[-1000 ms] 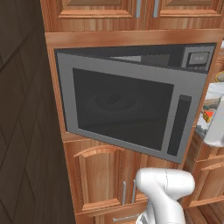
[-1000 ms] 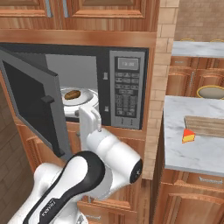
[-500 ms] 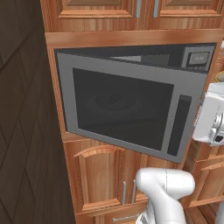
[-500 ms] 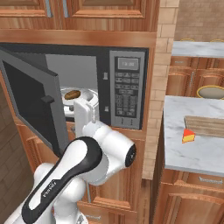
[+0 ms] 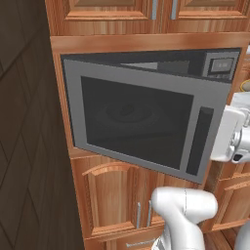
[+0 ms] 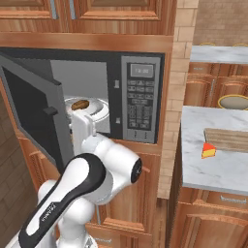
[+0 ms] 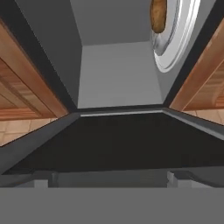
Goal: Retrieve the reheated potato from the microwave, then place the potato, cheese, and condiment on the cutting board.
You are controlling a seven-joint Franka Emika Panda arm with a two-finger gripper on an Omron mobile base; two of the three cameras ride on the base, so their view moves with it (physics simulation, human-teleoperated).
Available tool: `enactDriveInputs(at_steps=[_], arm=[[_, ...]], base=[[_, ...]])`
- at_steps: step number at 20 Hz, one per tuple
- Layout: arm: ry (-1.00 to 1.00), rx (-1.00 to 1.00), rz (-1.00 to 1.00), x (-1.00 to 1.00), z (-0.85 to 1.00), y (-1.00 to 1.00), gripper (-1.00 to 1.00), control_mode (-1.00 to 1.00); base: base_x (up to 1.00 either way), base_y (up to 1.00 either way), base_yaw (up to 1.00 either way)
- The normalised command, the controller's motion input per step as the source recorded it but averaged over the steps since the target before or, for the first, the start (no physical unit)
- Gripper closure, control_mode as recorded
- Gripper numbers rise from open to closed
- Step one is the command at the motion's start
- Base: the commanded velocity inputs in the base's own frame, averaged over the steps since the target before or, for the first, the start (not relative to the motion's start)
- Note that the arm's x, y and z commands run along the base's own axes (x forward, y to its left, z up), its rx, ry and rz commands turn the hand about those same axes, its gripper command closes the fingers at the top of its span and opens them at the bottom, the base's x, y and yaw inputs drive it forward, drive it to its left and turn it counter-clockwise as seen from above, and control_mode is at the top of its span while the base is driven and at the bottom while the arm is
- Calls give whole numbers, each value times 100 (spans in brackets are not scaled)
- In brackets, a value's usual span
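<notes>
Jaws stand wide apart and hold nothing; the gripper (image 7: pixel 109 179) sits at the bottom of the hand view, facing into the open microwave (image 6: pixel 140 99). Within that view the potato (image 7: pixel 158 15) lies at the upper right of the frame on a white round plate (image 7: pixel 175 39) inside the grey cavity, well apart from the jaws. On the right base view the potato (image 6: pixel 79 104) appears at centre left of the frame, on the plate (image 6: pixel 97 107), just above the white hand, with the dark glass door (image 6: pixel 29 114) swung open toward the left edge. At the right of that frame the cheese (image 6: pixel 209 150) rests on the bench (image 6: pixel 213 169), just beside the near edge of the cutting board (image 6: pixel 227 139); the condiment cannot be made out. Judged by appearance, the potato is a light, firm, rough-skinned oval that should resist slipping, but its rounded form may roll on the smooth plate if nudged. Recommended hold: across the short axis at the widest part, jaws lowered to either side without touching the plate rim. The retrieval step is not yet done: the hand is at the cavity mouth, and the approach calls for clearance from the door edge and the cavity wall
</notes>
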Motion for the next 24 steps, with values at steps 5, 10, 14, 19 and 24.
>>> enactDriveInputs(at_steps=[5,10,14,19,24], arm=[[0,0,14,-46,0,24,-100,-100],[0,0,11,-49,0,33,-100,-100],[0,0,13,-48,0,37,-100,-100],[0,0,12,-48,0,43,-100,-100],[0,0,10,-54,-1,50,-100,-100]], base=[[0,0,0],[0,0,0],[0,0,0],[0,0,0],[0,0,0]])
